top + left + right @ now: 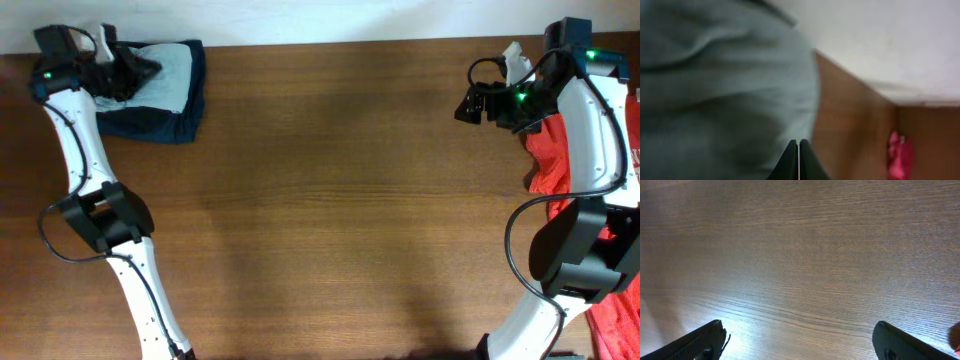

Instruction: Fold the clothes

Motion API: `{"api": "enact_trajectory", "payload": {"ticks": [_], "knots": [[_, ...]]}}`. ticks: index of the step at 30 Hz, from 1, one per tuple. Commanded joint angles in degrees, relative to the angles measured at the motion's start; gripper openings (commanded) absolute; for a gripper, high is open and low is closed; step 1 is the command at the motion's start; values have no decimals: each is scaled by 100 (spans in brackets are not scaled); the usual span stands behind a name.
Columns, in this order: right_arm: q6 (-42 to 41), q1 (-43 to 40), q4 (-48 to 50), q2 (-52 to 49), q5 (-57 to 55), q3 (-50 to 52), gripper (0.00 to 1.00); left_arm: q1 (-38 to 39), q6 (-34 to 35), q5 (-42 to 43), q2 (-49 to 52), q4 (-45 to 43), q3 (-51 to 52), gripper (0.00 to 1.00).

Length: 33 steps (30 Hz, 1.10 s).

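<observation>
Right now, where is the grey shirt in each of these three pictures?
Overhead: grey shirt in the top left corner, on the table.
Left wrist: it fills the left half, blurred.
Right wrist: not in it.
Shared landmark: the wooden table, seen in all three.

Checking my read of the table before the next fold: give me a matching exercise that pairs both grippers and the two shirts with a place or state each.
Things:
1. left gripper
2. right gripper
3. grey-teal T-shirt
4. red T-shirt

Places or states:
A. open, above the table
B. compact bundle at the far left corner
C. shut
D. bunched by the right edge

Pairs: 1-C, 2-A, 3-B, 4-D.
</observation>
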<state>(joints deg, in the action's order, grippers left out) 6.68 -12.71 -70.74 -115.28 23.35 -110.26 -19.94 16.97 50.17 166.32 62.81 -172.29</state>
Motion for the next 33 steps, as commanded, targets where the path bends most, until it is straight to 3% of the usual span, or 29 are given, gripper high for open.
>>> {"api": "enact_trajectory", "payload": {"ticks": [1,10,13,17,22,33], "knots": [[39,-17,-17,48,-28,-42,99,42,-643,-361,-15,-20,448,4],[39,-17,-17,48,-28,-42,99,37,-592,-382,-461,-92,-96,1],[39,-17,-17,48,-28,-42,99,83,-592,-1320,-1281,916,-767,1],[39,-17,-17,48,-28,-42,98,83,-592,-2354,-2402,2277,-756,1],[39,-17,-17,48,-28,-42,99,83,-592,-2736,-3088,3335,-756,1],[39,-17,-17,48,-28,-42,99,345,-669,-2710,-3305,3390,-721,1]]}}
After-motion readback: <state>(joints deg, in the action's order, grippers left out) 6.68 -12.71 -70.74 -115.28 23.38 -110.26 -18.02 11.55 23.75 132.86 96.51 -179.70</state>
